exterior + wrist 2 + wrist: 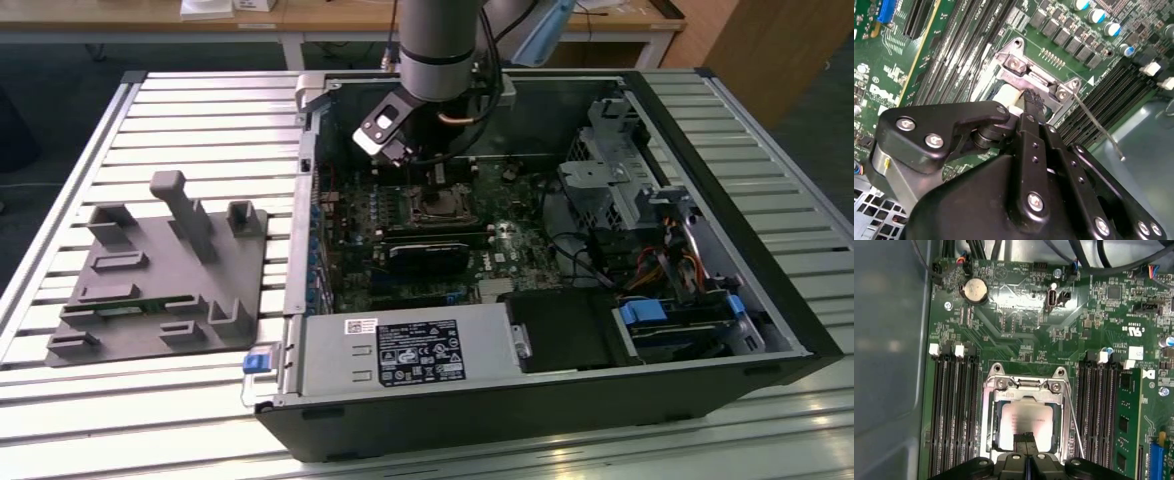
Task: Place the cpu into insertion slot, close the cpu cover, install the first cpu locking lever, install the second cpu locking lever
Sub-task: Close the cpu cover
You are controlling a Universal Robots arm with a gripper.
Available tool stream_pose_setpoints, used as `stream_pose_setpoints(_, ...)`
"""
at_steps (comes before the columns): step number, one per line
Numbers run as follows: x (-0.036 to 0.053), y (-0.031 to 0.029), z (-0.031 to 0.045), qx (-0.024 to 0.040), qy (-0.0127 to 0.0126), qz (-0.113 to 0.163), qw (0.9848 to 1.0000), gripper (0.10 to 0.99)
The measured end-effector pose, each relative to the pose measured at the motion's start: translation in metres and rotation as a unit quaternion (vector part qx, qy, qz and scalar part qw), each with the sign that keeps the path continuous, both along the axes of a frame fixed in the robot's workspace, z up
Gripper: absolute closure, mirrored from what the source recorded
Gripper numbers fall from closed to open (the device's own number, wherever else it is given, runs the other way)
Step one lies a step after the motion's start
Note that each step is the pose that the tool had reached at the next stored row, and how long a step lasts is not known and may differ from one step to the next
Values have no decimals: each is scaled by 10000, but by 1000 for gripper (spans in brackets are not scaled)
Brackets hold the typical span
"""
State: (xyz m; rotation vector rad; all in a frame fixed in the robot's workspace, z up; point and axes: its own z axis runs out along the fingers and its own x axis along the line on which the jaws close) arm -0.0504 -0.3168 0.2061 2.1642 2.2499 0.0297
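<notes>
Slatted metal table [200,110], open computer case [747,200] on top. Inside, gripper [1026,439] pinched together, tip low over cpu cover [988,420], lowered around cpu [1029,417] toward the case's far wall. Risk: sideways slip off the frame, scraping the cpu, with locking lever [1074,425] seemingly unlatched and cover loose

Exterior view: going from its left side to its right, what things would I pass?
Grey moulded holder → blue latch → the insertion slot → metal drive cage → black case wall.
</notes>
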Motion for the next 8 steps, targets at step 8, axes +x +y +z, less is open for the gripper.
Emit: stream_pose_setpoints(8, -32, 0, -57, 0, 1, 1, 10000, 980)
